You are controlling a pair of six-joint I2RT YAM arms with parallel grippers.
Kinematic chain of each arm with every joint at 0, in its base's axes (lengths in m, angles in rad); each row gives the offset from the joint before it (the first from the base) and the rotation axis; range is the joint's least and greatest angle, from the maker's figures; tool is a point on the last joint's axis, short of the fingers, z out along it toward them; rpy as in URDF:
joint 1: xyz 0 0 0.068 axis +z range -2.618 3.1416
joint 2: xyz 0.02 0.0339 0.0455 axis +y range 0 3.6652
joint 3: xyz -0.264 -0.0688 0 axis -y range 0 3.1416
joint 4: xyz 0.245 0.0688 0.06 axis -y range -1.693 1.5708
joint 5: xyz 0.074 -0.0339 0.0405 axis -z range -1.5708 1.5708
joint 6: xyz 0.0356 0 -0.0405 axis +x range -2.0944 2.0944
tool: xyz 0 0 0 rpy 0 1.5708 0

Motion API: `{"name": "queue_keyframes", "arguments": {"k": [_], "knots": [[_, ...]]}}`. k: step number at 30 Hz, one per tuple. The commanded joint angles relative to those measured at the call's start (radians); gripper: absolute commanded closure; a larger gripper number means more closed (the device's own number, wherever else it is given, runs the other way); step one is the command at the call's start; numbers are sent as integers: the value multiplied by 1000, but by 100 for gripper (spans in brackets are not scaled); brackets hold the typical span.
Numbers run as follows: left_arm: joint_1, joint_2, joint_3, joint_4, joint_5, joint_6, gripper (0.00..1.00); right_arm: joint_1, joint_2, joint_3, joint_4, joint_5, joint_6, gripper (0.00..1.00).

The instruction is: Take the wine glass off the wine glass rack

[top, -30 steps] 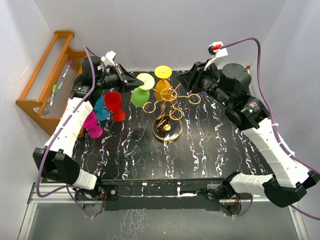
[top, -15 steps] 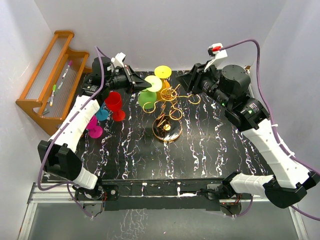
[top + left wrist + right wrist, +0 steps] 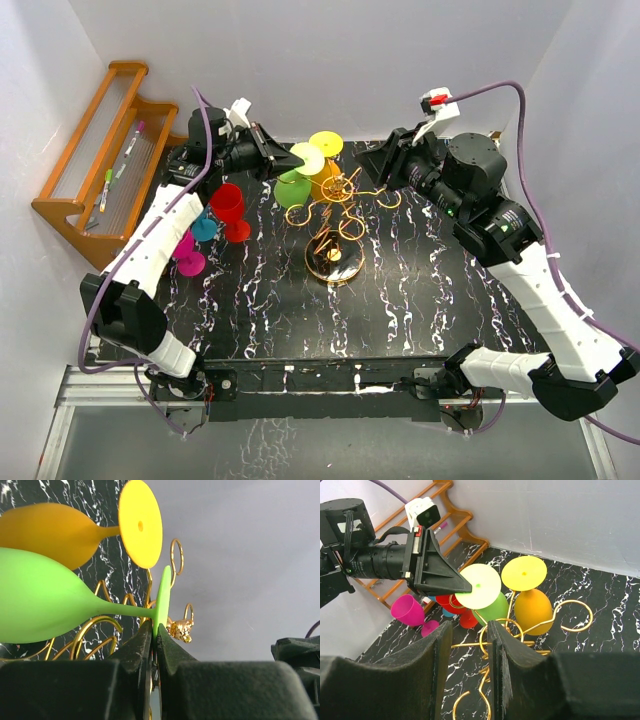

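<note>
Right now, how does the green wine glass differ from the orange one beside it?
The green glass has a pale green foot; the orange glass has a yellow one. The left pincer is shut on the rim of the green glass's foot; nothing grips the orange glass. Both are stemmed and foot-up at the gold rack.

No lettering, number, brand mark or sign can be read in any view. The slim pens lying on the stepped wooden shelf, off the bench's far left corner, are too small to show any print.
</note>
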Motion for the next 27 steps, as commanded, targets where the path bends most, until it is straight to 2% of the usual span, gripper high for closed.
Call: {"name": "queue_keyframes", "arguments": {"k": [1,9,18,23,27], "knots": [[-4,-14,54,0,-71,32,100,5,-29,-7,63,-4,-5,63],[-3,-31,81,-58,-226,110,100,4,-40,-11,58,-27,-12,63],[-4,-224,61,-112,-490,230,100,5,-34,-8,25,-187,-30,63],[-3,-373,-29,-78,-474,251,100,6,-27,-7,2,-339,-37,63],[-3,-484,-118,-29,-349,262,100,6,-25,-8,-17,-489,-37,63]]}}
